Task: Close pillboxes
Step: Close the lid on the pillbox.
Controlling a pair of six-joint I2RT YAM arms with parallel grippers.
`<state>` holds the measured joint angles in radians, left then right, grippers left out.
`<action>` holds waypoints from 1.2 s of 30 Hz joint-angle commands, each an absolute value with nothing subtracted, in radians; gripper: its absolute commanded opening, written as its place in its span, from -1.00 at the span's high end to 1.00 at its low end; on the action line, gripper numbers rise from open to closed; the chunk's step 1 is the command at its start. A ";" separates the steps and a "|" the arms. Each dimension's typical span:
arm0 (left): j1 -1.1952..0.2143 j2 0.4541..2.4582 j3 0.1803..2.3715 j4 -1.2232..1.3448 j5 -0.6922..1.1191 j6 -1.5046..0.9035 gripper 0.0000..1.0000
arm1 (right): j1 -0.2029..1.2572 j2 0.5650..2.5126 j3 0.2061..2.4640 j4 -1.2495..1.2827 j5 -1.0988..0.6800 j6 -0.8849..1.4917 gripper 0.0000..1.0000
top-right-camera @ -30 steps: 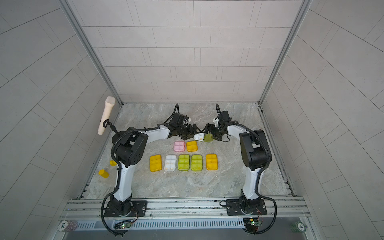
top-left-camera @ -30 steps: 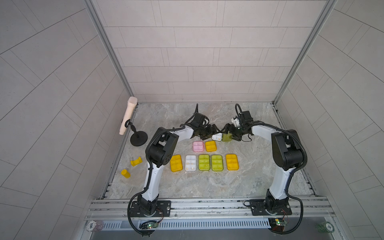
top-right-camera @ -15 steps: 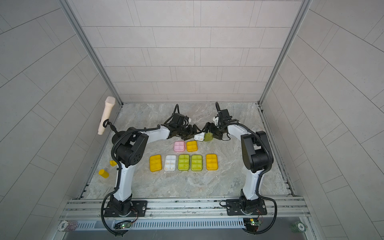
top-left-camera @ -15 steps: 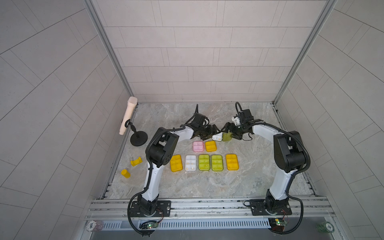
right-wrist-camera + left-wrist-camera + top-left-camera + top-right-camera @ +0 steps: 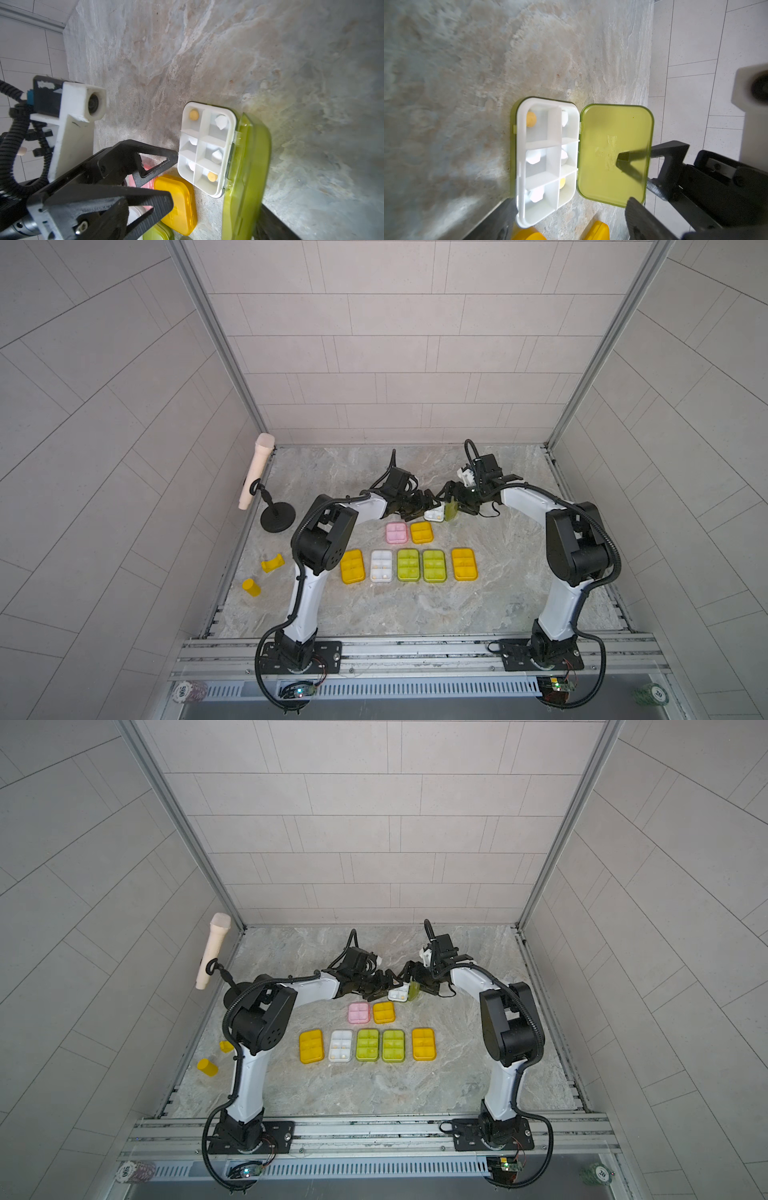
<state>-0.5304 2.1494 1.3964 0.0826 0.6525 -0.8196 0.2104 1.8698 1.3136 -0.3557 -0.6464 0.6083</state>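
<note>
1. Pillbox [image 5: 548, 158] with the yellow-green lid [image 5: 608, 153] sat flat on the table [image 5: 519, 593], toward the far edge and about midway along it, between both grippers. It was the only one open; the lid stood up off its hinge and was not yet over the white tray.
2. Seven other pillboxes [image 5: 408, 571] looked shut: two just in front of the open one, and five in a row nearer the table's middle.
3. Left gripper [image 5: 171, 177]: fingers [image 5: 158, 153] spread, gripping nothing. One tip was against the tray's side wall opposite the hinge, probably as a brace.
4. Right gripper [image 5: 457, 499]: fingers [image 5: 670, 158] spread wide, nothing clamped. One tip sat behind the lid's outer face and showed through the plastic.
5. Doing it well meant the right tip sweeping the lid over the hinge in a low arc, not shoving it sideways.
6. The left tip should take that push, or the light tray would likely skate into the shut boxes just in front.
7. The left tip needed to clear the rim before the lid landed, or it would get pinched.
8. The final press belonged on the lid's free edge by the latch tab, and gently, since loose pills [image 5: 194, 114] could jump.
</note>
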 commanded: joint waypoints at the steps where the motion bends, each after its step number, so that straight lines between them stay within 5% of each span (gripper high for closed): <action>1: -0.509 2.089 1.355 0.117 0.621 -0.852 -0.74 | 0.223 1.861 1.333 -0.360 -0.646 0.618 -0.84; 22: -0.348 1.627 1.099 0.047 0.422 -0.859 -0.75 | 0.277 1.961 1.469 -0.446 -0.597 0.603 -0.82; 36: -0.347 1.596 1.086 0.075 0.448 -0.891 -0.76 | 0.299 2.043 1.621 -0.664 -0.402 0.503 -0.80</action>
